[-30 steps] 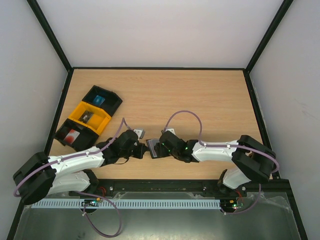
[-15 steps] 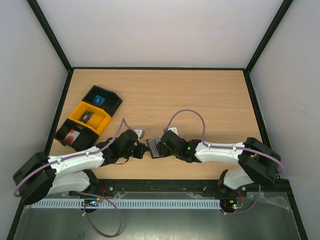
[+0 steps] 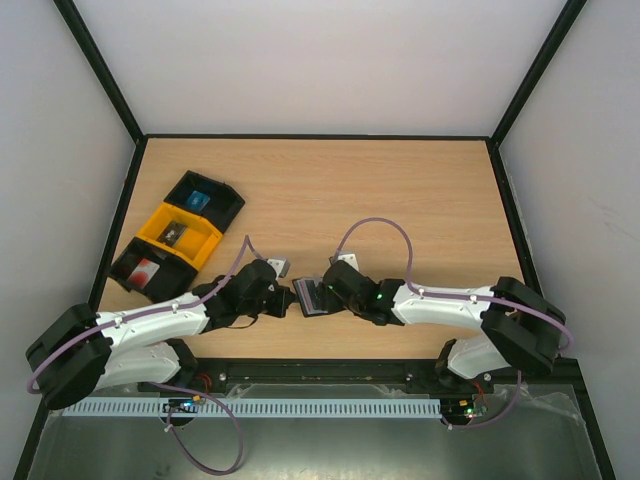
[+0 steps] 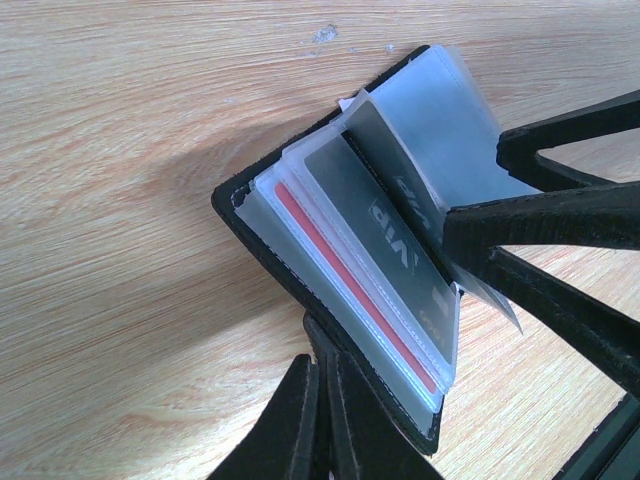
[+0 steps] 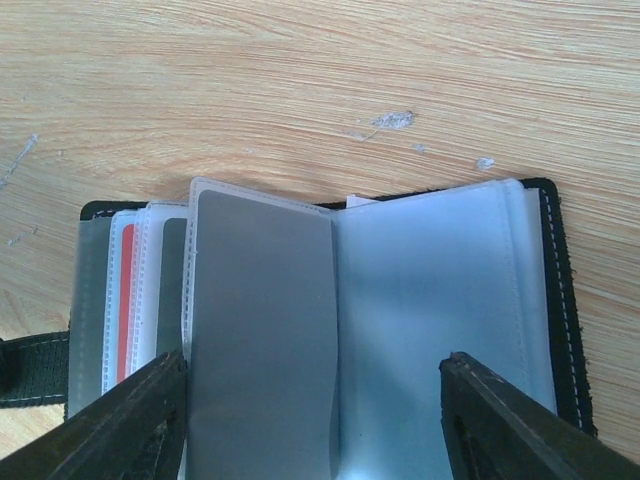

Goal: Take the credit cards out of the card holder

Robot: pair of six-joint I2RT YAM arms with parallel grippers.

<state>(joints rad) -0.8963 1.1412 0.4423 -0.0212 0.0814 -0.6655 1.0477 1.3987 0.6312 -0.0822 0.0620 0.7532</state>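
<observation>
The card holder (image 3: 310, 297) lies open near the table's front edge, its black cover (image 4: 262, 240) under clear sleeves. A dark grey credit card (image 4: 385, 215) sits in one raised sleeve, and a red card (image 4: 345, 280) shows edge-on in a lower sleeve. My left gripper (image 4: 322, 365) is shut on the holder's black side tab (image 5: 35, 368). My right gripper (image 5: 315, 420) is open, one finger (image 5: 130, 420) at the outer edge of the grey card's sleeve (image 5: 262, 330), the other (image 5: 510, 420) over the empty sleeve. In the top view the left gripper (image 3: 284, 300) and right gripper (image 3: 326, 294) meet at the holder.
Three open trays stand in a row at the left: a black tray (image 3: 222, 200) with a blue card, a yellow tray (image 3: 155, 222) with a dark card, and a black tray (image 3: 125, 268) with a red card. A black frame rims the table.
The right arm has risen a little and shifted slightly to the right, its elbow moving right. The left gripper and the holder have stayed in place.
</observation>
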